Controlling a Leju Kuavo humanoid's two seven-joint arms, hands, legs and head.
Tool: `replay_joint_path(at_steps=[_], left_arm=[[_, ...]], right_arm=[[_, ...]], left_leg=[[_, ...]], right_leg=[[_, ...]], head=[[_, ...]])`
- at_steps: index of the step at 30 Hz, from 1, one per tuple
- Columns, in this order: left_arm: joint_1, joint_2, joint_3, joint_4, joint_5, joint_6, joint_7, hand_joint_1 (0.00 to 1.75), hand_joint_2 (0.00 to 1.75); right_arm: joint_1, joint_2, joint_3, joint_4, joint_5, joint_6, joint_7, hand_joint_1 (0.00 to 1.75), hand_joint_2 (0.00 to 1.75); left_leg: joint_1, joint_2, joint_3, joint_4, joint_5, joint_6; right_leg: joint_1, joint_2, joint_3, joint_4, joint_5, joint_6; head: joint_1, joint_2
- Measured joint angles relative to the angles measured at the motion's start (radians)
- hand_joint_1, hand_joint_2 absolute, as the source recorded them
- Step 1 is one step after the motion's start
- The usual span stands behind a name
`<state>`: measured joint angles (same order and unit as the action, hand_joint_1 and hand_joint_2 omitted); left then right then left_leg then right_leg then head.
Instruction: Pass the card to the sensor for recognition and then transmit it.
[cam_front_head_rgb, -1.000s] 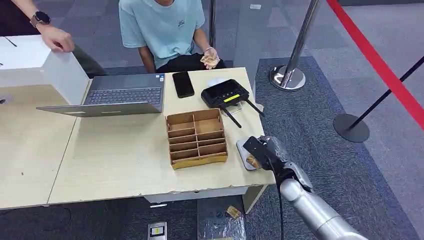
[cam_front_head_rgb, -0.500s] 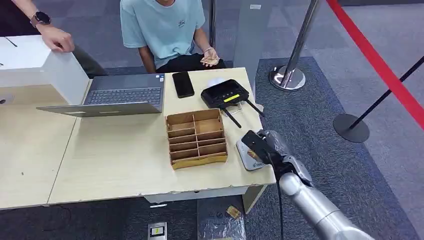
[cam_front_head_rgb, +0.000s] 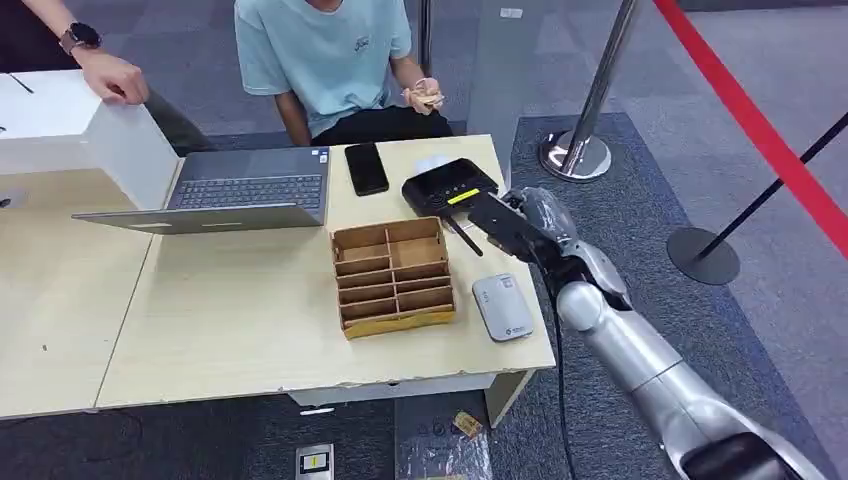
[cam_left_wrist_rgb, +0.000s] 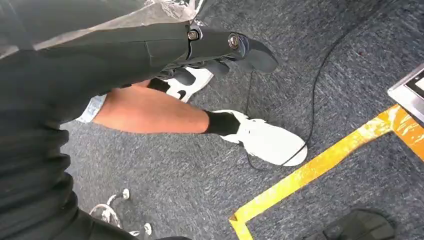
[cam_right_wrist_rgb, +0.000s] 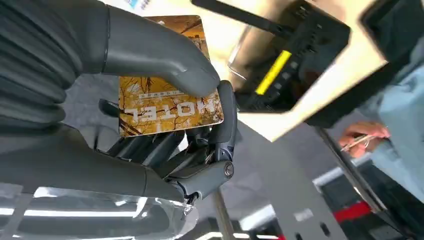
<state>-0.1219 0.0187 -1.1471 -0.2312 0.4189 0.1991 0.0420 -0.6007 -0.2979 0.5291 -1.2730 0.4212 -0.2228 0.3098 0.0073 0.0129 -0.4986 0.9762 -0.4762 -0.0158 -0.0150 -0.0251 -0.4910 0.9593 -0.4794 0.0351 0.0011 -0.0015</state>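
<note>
one right hand (cam_front_head_rgb: 525, 225) is raised over the table's (cam_front_head_rgb: 250, 320) far right corner, just beside one black remote controller with a yellow strip. it pinches one gold hotel card (cam_right_wrist_rgb: 167, 82) between thumb and fingers. on the table: one wooden divided tray (cam_front_head_rgb: 392, 276), one grey reader pad (cam_front_head_rgb: 502, 306), one laptop (cam_front_head_rgb: 225, 190), one phone (cam_front_head_rgb: 366, 167). one left hand (cam_left_wrist_rgb: 220, 50) hangs over grey carpet, holding nothing (fingers loosely apart).

On the table (cam_front_head_rgb: 230, 330), the organizer (cam_front_head_rgb: 393, 276) sits between laptop (cam_front_head_rgb: 235, 192) and sensor (cam_front_head_rgb: 502, 306).
</note>
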Motion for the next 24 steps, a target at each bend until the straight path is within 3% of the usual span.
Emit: replay_joint_path(at_steps=[13, 24], left_arm=[[-0.013, 0.000, 0.000, 0.000, -0.018, -0.003, 0.014, 0.00, 1.75], [-0.028, 0.000, 0.000, 0.000, -0.030, -0.009, 0.014, 0.00, 1.75]], right_arm=[[-0.201, 0.031, 0.083, 0.044, 0.040, 0.071, 0.006, 1.75, 1.75], [-0.291, 0.084, 0.138, 0.100, 0.085, 0.089, -0.015, 1.75, 1.75]], left_leg=[[0.000, 0.000, -0.001, 0.000, 0.000, 0.000], [0.000, 0.000, -0.001, 0.000, 0.000, 0.000]], right_leg=[[0.000, 0.000, -0.001, 0.000, 0.000, 0.000], [0.000, 0.000, -0.001, 0.000, 0.000, 0.000]], head=[[0.000, 0.000], [0.000, 0.000]])
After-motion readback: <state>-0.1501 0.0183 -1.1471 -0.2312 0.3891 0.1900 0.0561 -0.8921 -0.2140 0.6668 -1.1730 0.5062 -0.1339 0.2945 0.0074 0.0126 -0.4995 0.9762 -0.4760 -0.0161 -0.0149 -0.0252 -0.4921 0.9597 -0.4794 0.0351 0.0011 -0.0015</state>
